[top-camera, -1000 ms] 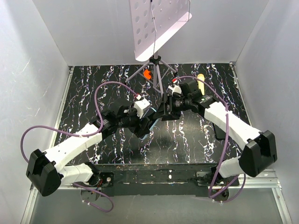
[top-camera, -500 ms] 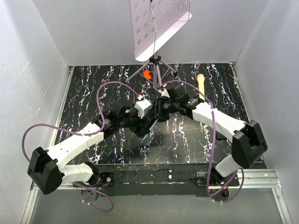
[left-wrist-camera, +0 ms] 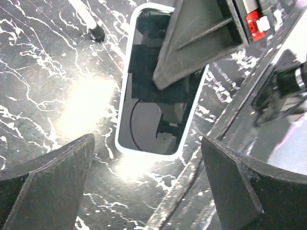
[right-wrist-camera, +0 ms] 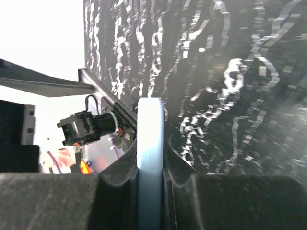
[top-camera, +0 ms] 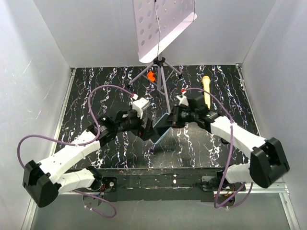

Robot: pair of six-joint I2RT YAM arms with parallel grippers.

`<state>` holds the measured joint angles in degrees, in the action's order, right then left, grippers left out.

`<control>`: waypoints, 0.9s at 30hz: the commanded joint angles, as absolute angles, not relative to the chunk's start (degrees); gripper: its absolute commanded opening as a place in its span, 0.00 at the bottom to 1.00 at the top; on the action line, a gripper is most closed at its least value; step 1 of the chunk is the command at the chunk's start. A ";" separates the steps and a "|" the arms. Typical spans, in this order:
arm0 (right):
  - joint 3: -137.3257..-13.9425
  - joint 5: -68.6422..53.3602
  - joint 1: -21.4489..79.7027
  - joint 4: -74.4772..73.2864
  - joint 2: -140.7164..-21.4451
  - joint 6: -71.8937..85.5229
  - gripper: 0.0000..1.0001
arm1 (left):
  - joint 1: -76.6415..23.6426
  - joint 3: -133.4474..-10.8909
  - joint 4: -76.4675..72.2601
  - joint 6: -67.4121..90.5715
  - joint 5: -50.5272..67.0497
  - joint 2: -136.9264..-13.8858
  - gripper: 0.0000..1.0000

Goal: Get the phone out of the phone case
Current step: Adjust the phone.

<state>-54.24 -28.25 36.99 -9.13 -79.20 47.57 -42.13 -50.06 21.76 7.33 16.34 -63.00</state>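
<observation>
Top external view: phone in its case, held over the middle of the table (top-camera: 86, 81) between both arms.
Right gripper (right-wrist-camera: 150, 177) pinches the light blue case (right-wrist-camera: 150, 124) by its edge, with the dark phone (left-wrist-camera: 153, 120) seated inside. Left gripper (left-wrist-camera: 147, 141) stands wide, fingers clear of the phone's free end.

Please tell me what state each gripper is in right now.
Left gripper: open, holding nothing.
Right gripper: closed on the edge of the phone case.
</observation>
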 commanded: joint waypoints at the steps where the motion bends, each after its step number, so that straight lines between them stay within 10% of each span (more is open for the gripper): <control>1: -48.26 -30.23 30.07 -4.20 -69.54 42.82 0.01 | -39.65 -50.27 19.60 19.57 19.15 -59.24 0.93; 13: -45.88 -54.12 12.83 -8.88 -55.02 32.52 0.01 | -26.89 -34.98 -36.10 61.52 55.37 -68.55 0.60; 27: -44.21 -61.61 12.83 9.23 -55.90 47.64 0.01 | -32.43 -38.06 -29.36 53.18 54.40 -70.49 0.42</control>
